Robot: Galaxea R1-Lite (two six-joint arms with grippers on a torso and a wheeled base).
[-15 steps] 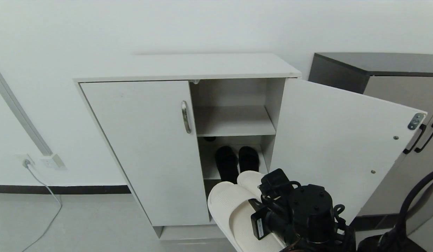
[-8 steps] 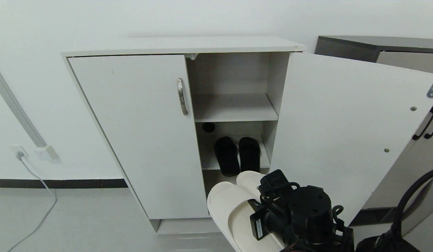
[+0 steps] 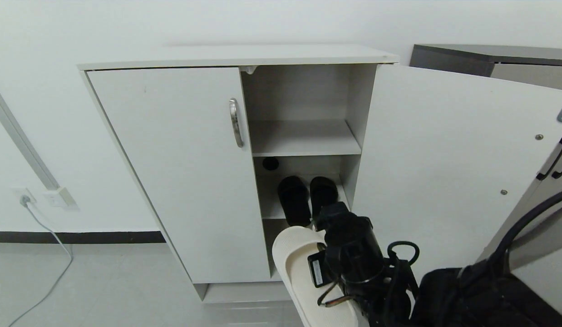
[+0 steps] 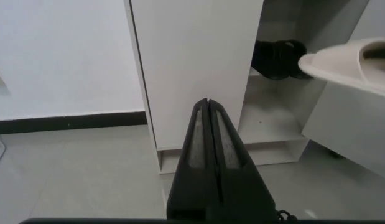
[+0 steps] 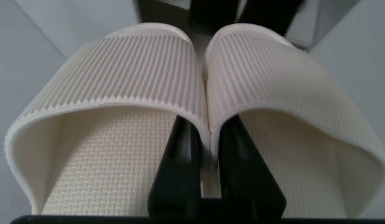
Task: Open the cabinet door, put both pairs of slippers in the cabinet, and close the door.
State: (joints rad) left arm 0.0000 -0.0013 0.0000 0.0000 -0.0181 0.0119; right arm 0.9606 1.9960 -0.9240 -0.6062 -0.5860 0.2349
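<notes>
Though half hidden by its arm [image 3: 353, 259], right hand [image 5: 209, 134] pinching cream slippers [image 3: 297, 263]; left hand [image 4: 208, 109] pressed together.

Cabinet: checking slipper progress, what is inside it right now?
Black slippers sit on the lower shelf; the upper shelf and bottom compartment look bare. The closed left door hides the other half. The white slippers are not in yet.

Home hallway — shoe cabinet [image 3: 172, 172], wall socket [image 3: 24, 199]

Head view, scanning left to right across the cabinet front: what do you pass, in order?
Wall socket → closed cabinet door → door handle → black slippers → open cabinet door → grey cabinet.
</notes>
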